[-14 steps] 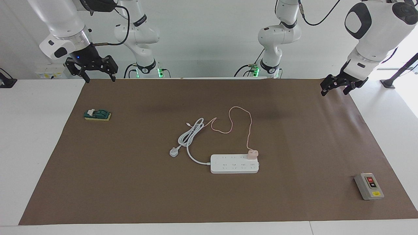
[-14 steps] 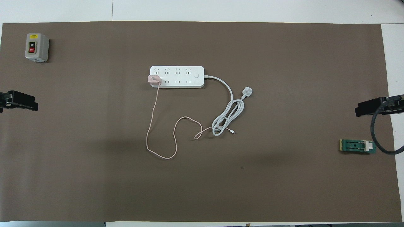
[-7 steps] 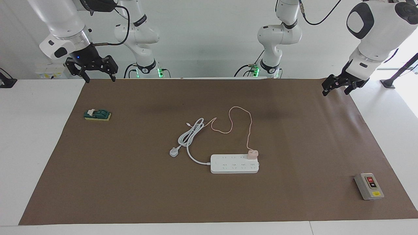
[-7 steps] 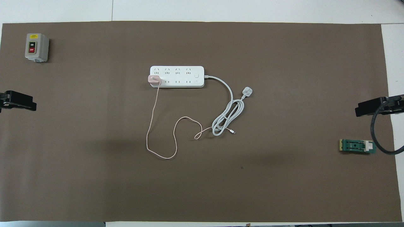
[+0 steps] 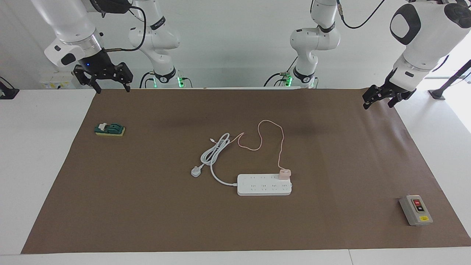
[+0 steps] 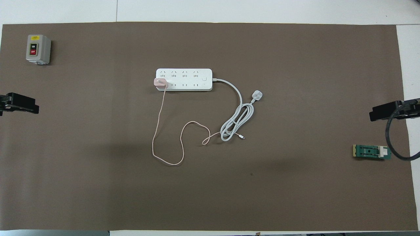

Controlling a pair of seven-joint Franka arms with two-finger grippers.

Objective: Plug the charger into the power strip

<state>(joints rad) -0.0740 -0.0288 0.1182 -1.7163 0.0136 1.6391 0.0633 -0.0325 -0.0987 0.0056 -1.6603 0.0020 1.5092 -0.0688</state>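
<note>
The white power strip [image 5: 261,186] [image 6: 187,80] lies flat mid-table. The pale-pink charger [image 5: 284,173] [image 6: 160,82] sits on the strip's row nearer the robots, at the end toward the left arm; its prongs do not show. Its thin pink cable [image 5: 281,147] [image 6: 157,131] loops over the mat toward the robots. My left gripper [image 5: 377,105] [image 6: 19,106] hangs open over the mat's edge at the left arm's end, holding nothing. My right gripper [image 5: 113,89] [image 6: 385,113] hangs open over the middle of the mat's edge at the right arm's end, also holding nothing.
The strip's thick white cord coils beside it and ends in a white three-pin plug [image 5: 195,172] [image 6: 257,95]. A grey box with red and black buttons [image 5: 415,209] [image 6: 37,49] stands at the left arm's end. A green block [image 5: 109,129] [image 6: 371,152] lies at the right arm's end.
The left gripper has shifted very slightly near the mat's edge. Charger, strip and right gripper stay where they were.
</note>
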